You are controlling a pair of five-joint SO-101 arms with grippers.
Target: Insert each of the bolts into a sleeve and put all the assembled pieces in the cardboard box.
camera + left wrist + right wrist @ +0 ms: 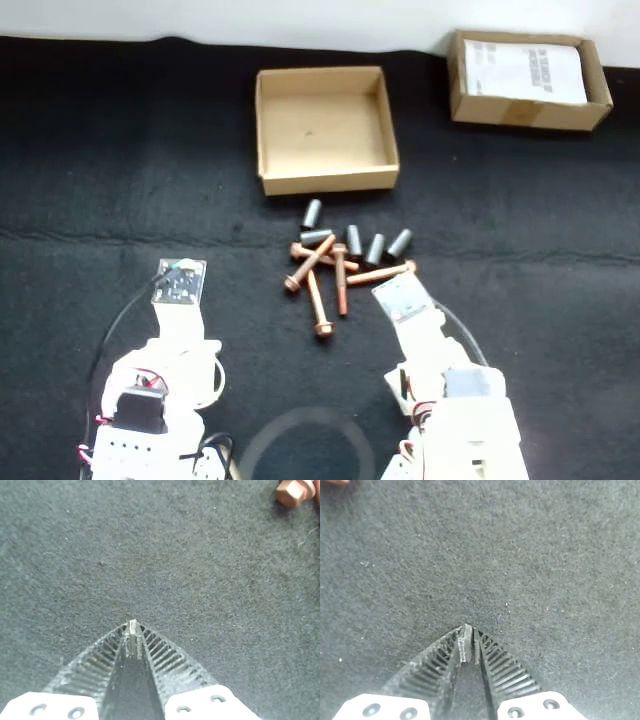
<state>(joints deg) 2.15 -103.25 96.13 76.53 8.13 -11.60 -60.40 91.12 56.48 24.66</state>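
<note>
Both sets of my fingers are pressed shut on nothing, the left gripper (132,629) and the right gripper (466,632) each over bare black cloth (120,200). The copper bolts (322,275) lie in a loose heap between my two arms, with the grey sleeves (352,242) just beyond them and the open box (330,182) farther back. My right gripper is nearer: one bolt (378,273) lies crosswise with its end just beside it, while my left stands farther off.
</note>
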